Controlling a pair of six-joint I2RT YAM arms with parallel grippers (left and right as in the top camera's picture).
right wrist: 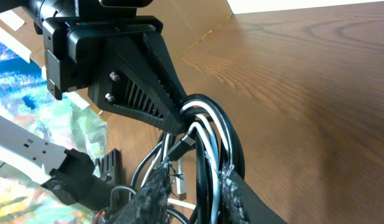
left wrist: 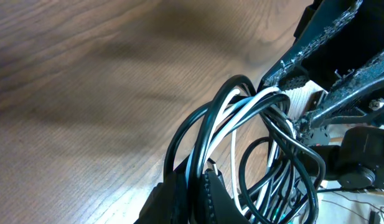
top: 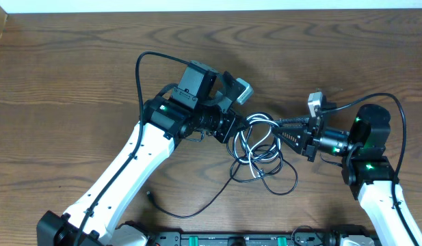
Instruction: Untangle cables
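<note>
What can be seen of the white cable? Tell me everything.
The white cable is a thin, smooth, rubbery-looking cord. It is looped in several strands that run side by side among the black cables, tangled above the wooden table. It and the black ones hang together from the shut fingers of the left gripper; the right gripper straddles the same bunch. Its plugs cannot be picked out.

The overhead camera looks straight down from high up, taking in the whole tabletop (top: 74,61). The wrist cameras sit low and close behind the left end effector (left wrist: 195,196) and right end effector (right wrist: 192,186), facing each other; all views share the cables (top: 260,147).
</note>
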